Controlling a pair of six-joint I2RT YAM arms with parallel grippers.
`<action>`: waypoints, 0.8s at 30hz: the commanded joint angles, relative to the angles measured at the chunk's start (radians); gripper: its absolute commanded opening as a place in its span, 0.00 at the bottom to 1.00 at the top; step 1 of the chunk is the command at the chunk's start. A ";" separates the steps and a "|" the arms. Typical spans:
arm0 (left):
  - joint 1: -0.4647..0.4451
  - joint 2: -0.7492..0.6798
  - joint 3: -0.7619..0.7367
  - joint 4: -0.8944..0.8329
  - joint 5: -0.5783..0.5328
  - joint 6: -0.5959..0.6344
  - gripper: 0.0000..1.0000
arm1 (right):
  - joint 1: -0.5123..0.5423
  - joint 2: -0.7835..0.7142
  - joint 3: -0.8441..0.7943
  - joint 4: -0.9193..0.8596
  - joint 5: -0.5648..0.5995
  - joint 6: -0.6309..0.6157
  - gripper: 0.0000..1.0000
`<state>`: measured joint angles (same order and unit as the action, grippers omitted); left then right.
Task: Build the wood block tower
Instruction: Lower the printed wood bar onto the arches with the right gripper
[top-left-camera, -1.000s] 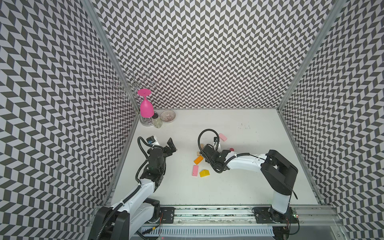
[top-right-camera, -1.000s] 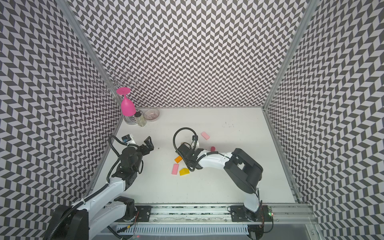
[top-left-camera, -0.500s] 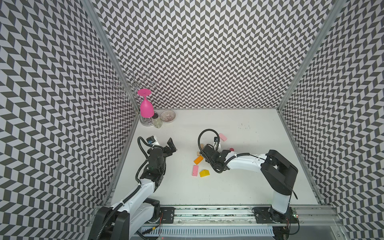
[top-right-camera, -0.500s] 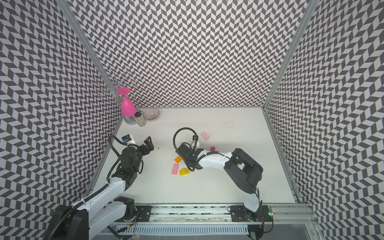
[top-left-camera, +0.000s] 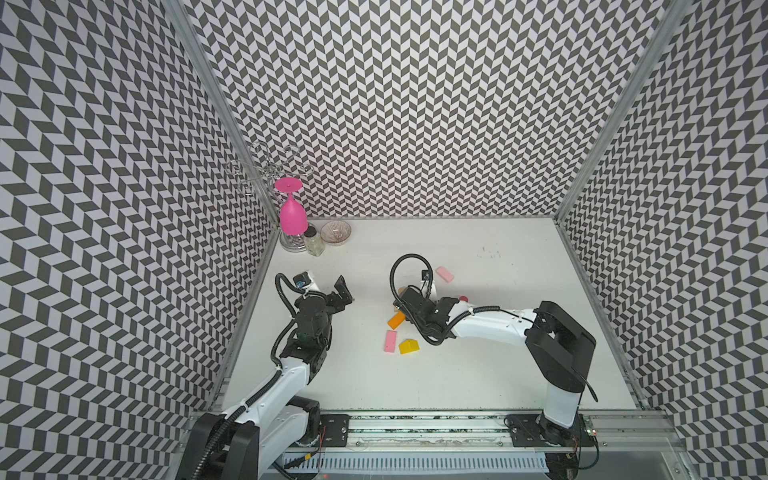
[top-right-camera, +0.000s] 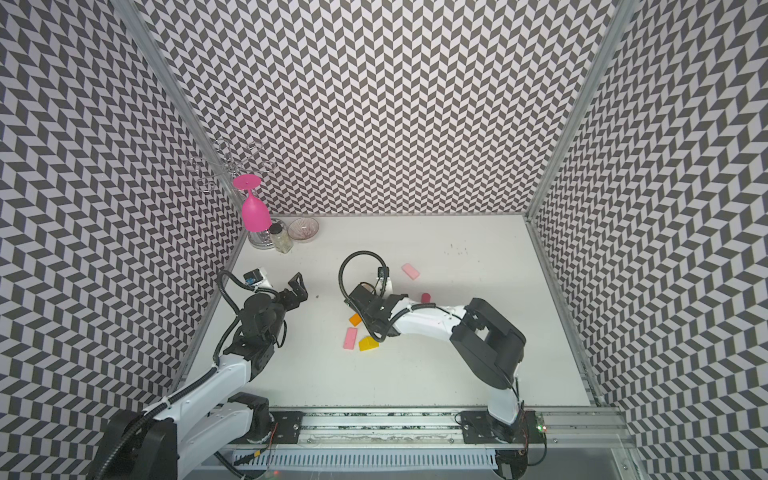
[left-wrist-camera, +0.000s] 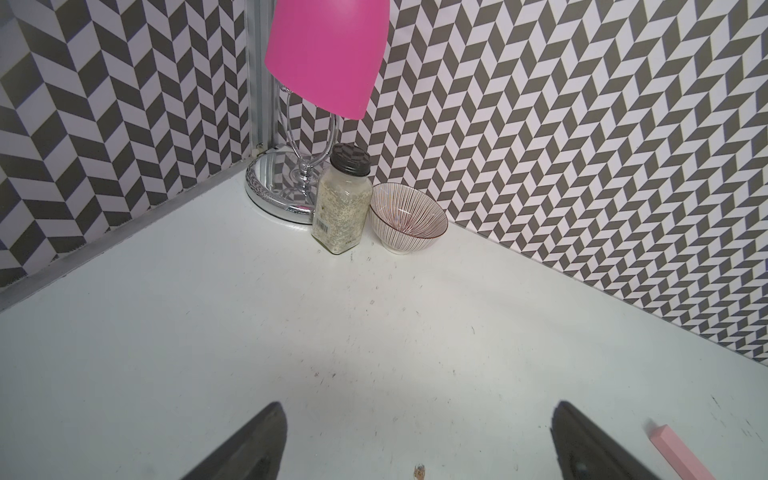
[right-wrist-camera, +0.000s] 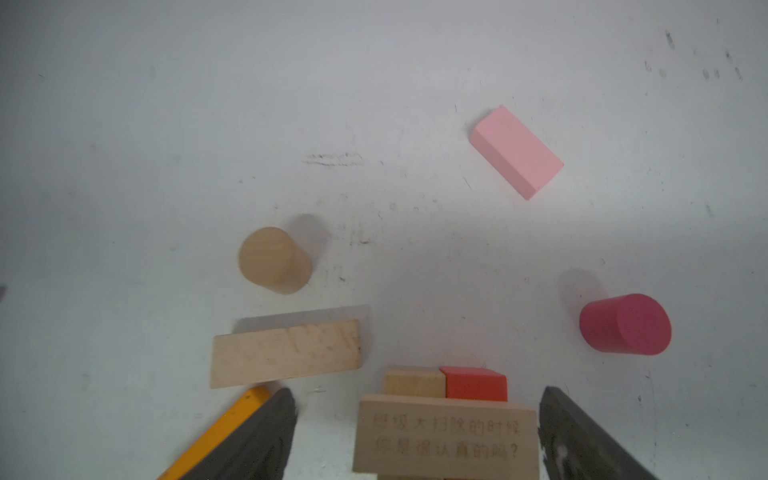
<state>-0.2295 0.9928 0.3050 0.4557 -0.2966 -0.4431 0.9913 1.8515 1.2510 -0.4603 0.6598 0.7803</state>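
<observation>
Near mid-counter (top-left-camera: 457, 374), straddles the low tower (right-wrist-camera: 446, 432) with the right end effector (right-wrist-camera: 417, 399) open, gripping nothing; left end effector (left-wrist-camera: 419, 409) open too, empty. Looks like bar placement; next calls for lifting clear without nudging, then fetching the tan cylinder (right-wrist-camera: 274, 259).

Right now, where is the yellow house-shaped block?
In both top views the yellow house-shaped block lies near the middle of the table, just right of a pink bar.
</observation>
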 joint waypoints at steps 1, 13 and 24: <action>-0.005 -0.011 -0.010 0.027 0.003 -0.002 1.00 | 0.016 -0.071 0.061 -0.005 0.043 -0.036 0.91; -0.005 -0.013 -0.012 0.026 0.003 -0.002 1.00 | 0.005 0.067 0.223 0.041 -0.124 -0.225 0.95; -0.005 -0.014 -0.012 0.024 -0.010 -0.006 1.00 | -0.047 0.205 0.327 -0.020 -0.274 -0.205 0.96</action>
<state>-0.2295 0.9928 0.3046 0.4557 -0.2974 -0.4431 0.9451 2.0186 1.5375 -0.4591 0.4187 0.5663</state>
